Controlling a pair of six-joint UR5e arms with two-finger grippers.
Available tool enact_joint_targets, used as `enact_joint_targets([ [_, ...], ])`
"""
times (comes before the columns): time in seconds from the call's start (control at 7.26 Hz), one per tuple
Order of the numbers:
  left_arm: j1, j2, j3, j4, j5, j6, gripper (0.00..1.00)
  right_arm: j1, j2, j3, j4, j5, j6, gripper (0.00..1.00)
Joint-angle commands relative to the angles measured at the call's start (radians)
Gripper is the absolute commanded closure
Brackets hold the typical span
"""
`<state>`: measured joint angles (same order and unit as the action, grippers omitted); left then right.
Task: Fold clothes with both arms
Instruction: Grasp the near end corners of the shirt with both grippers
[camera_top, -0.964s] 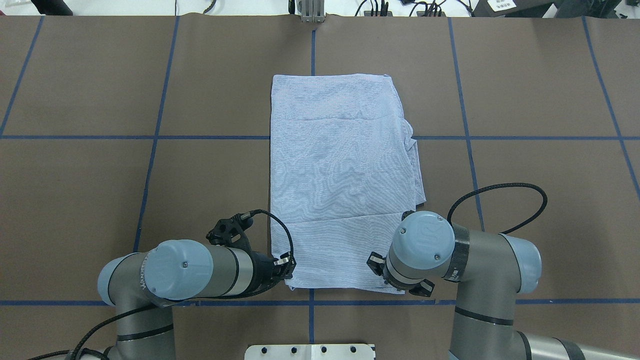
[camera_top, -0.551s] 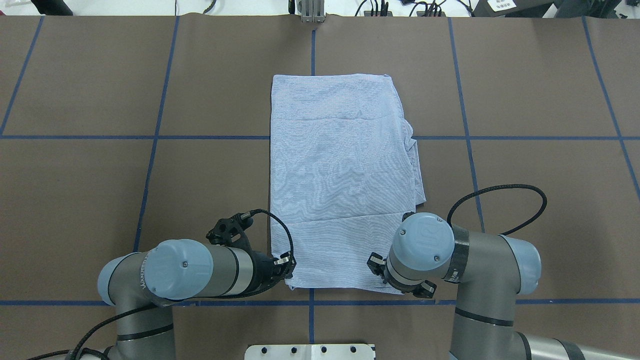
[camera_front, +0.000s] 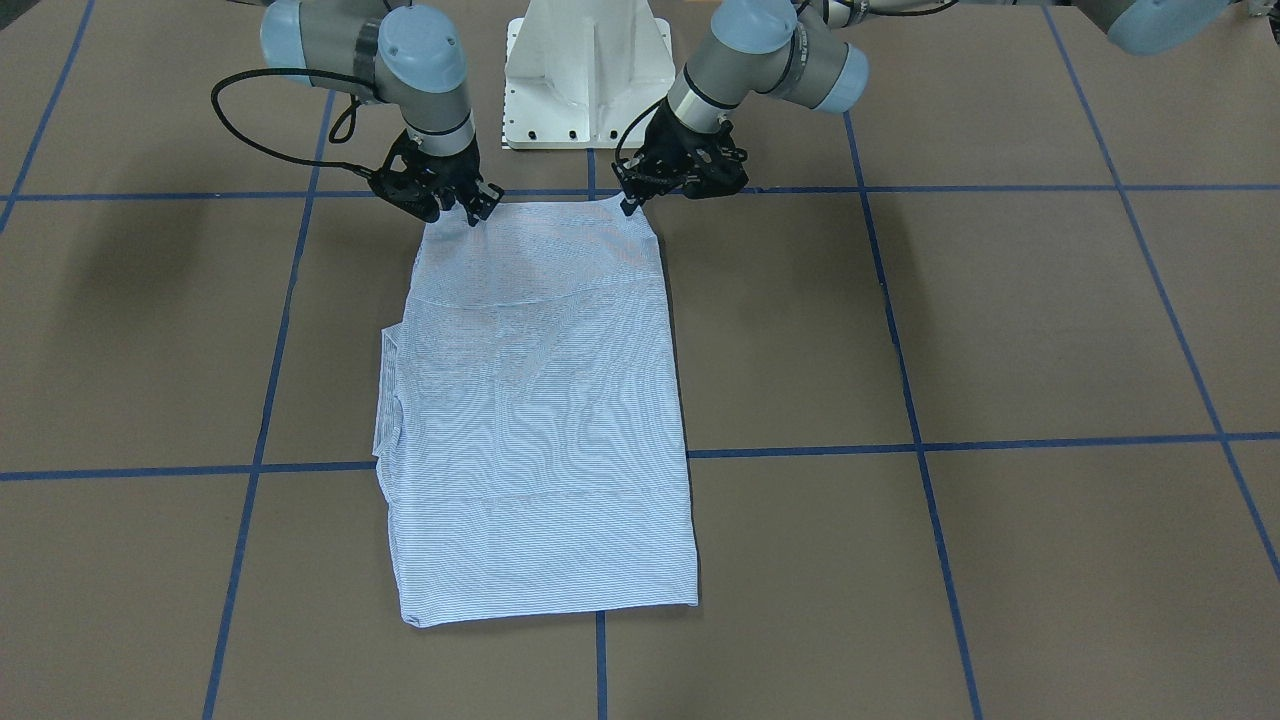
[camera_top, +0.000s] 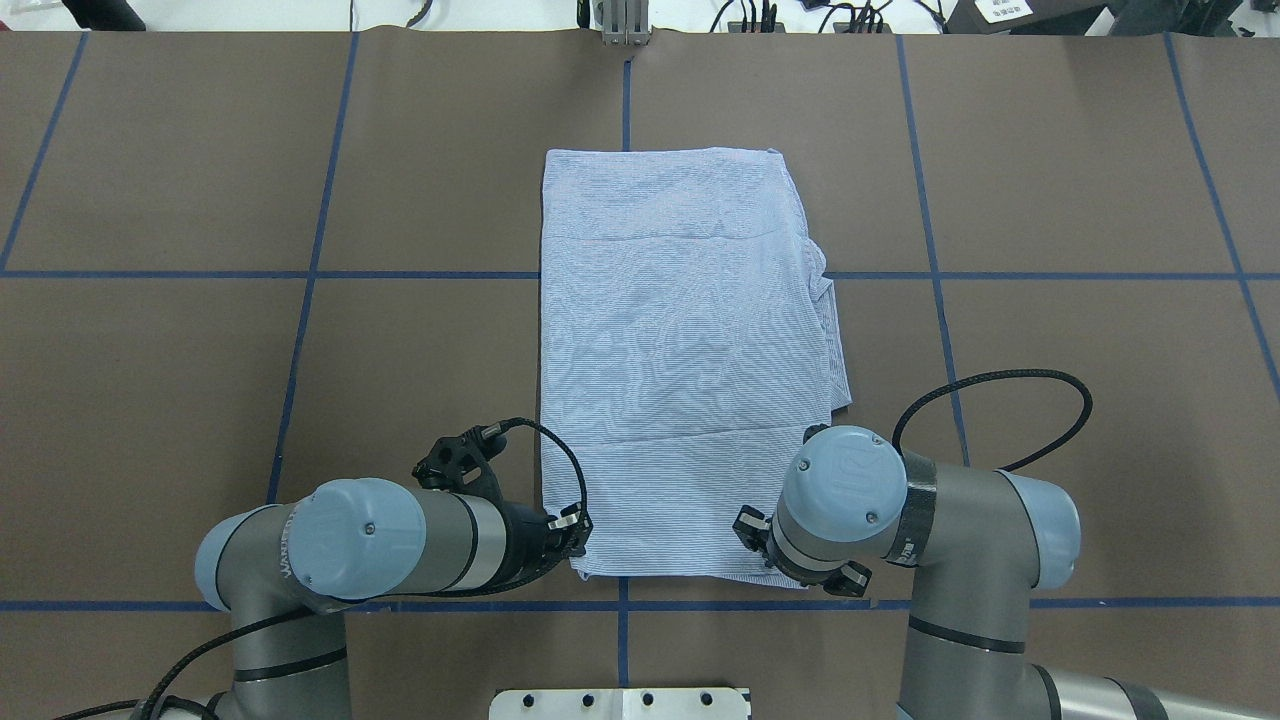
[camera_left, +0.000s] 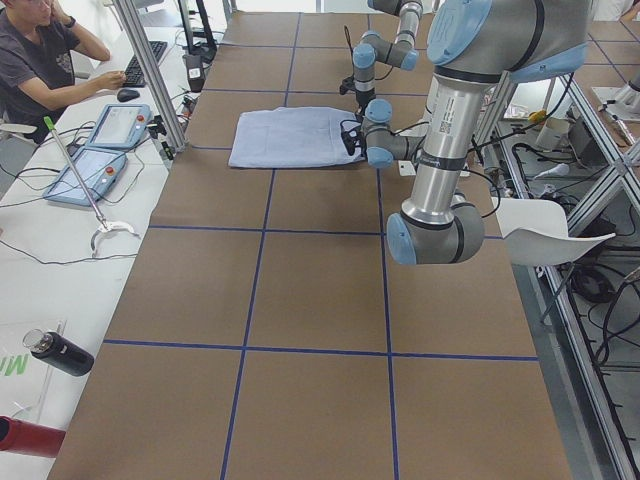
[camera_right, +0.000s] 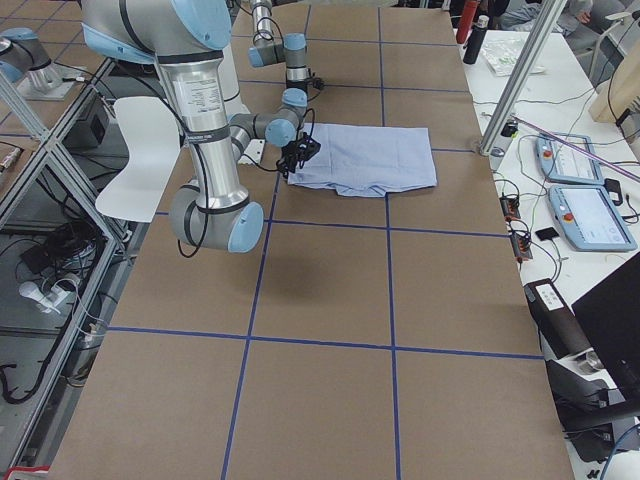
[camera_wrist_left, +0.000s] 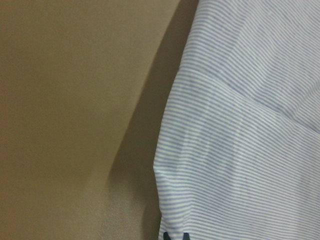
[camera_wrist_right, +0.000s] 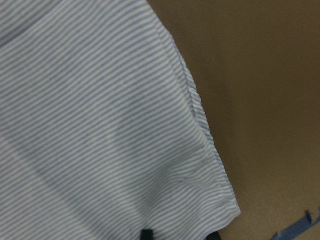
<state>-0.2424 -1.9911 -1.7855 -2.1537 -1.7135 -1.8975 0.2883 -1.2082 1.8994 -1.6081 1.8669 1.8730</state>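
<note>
Pretty much nothing is being shifted compared with a second ago: the shirt (camera_top: 680, 350) is still being kept flat as a long folded rectangle in the middle of the table (camera_top: 1050, 200). Its two corners nearest the robot are being taken, one by the left gripper (camera_front: 630, 200) and one by the right gripper (camera_front: 472, 210), the left clamped down on the cloth and the right still closing. So the grab is probably just being settled, and the near hem is likely being readied for carrying over to the far edge.
</note>
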Motion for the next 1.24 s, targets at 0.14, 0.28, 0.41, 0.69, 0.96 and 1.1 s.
enact_joint_targets([
  [0.14, 0.0, 0.001, 0.001, 0.0, 0.0, 0.0, 1.0, 0.0, 0.001, 0.006, -0.007, 0.0, 0.0, 0.89],
  [0.28, 0.0, 0.002, 0.0, 0.0, 0.0, 0.0, 1.0, 0.0, 0.001, 0.009, -0.007, 0.0, 0.0, 1.0],
  [0.41, 0.0, 0.0, 0.0, 0.0, 0.0, 0.0, 1.0, 0.002, 0.001, 0.012, -0.006, -0.003, 0.026, 1.0],
  [0.69, -0.003, 0.003, -0.044, 0.0, -0.002, 0.0, 1.0, 0.021, 0.003, 0.074, -0.006, 0.003, 0.071, 1.0],
  [0.96, 0.0, 0.003, -0.142, 0.082, -0.008, 0.0, 1.0, 0.031, 0.001, 0.111, -0.006, 0.029, 0.069, 1.0],
  [1.1, 0.0, 0.003, -0.196, 0.139, -0.05, 0.0, 1.0, 0.037, -0.004, 0.137, -0.004, 0.047, 0.067, 1.0],
])
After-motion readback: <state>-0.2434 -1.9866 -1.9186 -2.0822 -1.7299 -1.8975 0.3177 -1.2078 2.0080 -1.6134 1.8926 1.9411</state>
